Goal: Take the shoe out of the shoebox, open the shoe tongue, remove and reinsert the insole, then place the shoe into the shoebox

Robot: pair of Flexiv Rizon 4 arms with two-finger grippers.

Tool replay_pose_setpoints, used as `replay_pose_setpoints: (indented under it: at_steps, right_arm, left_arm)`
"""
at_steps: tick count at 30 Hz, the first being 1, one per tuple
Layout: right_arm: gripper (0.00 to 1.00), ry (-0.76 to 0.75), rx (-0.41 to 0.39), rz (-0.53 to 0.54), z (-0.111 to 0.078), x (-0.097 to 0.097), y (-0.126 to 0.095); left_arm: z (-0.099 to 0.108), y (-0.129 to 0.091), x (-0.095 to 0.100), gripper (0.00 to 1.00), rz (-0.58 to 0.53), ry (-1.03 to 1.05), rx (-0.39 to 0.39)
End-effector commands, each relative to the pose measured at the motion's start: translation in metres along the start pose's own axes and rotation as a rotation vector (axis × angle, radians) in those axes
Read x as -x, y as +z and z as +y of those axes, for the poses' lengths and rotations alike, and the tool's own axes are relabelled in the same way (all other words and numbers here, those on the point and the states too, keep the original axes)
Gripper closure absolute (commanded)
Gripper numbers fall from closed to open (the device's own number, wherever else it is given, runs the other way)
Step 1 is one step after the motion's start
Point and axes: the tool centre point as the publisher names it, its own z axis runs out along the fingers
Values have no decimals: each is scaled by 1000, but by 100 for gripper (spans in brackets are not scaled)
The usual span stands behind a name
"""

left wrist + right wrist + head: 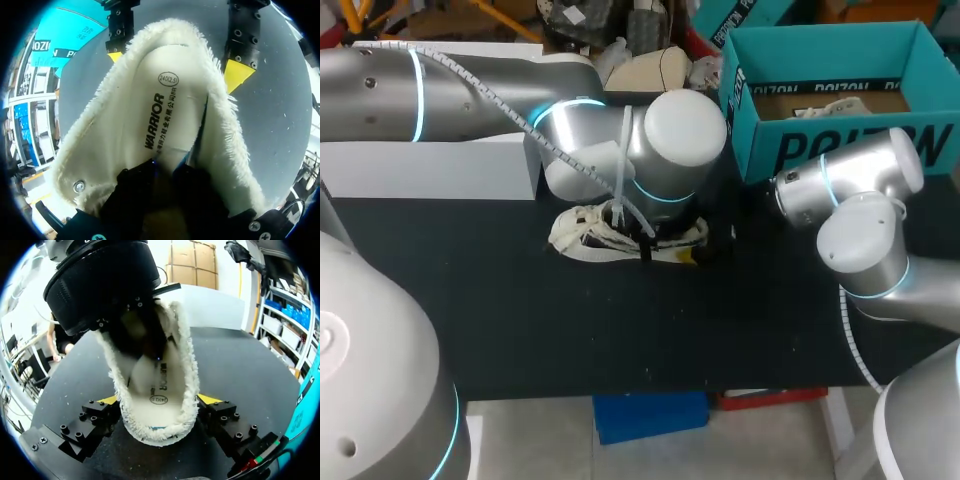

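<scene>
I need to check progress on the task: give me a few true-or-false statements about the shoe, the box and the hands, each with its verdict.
1. The shoe lies in the box. False: it lies on the table, outside the box.
2. The left hand reaches into the shoe. True.
3. The right hand grips the shoe from both sides. True.
4. The insole lies on the table. False: it is inside the shoe.

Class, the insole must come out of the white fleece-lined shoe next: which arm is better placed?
Left. The left gripper is down inside the white fleece-lined shoe, at its white printed insole; the right gripper clamps the shoe's end from both sides, so it suits steadying.
</scene>
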Motion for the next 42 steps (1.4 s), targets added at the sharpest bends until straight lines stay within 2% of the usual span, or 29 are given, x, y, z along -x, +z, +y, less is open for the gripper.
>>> replay_pose_setpoints:
  at_steps: [1, 4, 10, 11, 12, 19, 22, 26, 36, 42]
  right_arm:
    - [100, 2, -1, -1, -1, 0, 1]
    - [100, 2, -1, -1, -1, 0, 1]
    - [100, 2, -1, -1, -1, 0, 1]
    - [100, 2, -1, -1, -1, 0, 1]
    - [100, 2, -1, -1, -1, 0, 1]
    - [100, 2, -1, -1, -1, 0, 1]
    - [100, 2, -1, -1, -1, 0, 1]
    - [100, 2, -1, -1, -1, 0, 1]
    - [100, 2, -1, -1, -1, 0, 1]
    - [100, 2, -1, -1, -1, 0, 1]
  left_arm:
    - [8, 60, 5, 75, -40, -16, -21]
    - [9, 62, 12, 75, -35, -44, -34]
    - [3, 67, 20, 80, -19, -72, -45]
    - [2, 68, 20, 84, -16, -74, -46]
    - [0, 70, 22, 100, -4, -73, -50]
    - [-9, 68, 16, 100, 22, -35, -51]
    - [-10, 59, 17, 100, 37, -21, -58]
    - [-9, 42, 22, 100, 112, -7, -98]
    - [0, -1, 25, 100, 140, -27, -145]
    - [7, -21, 28, 100, 199, -63, -202]
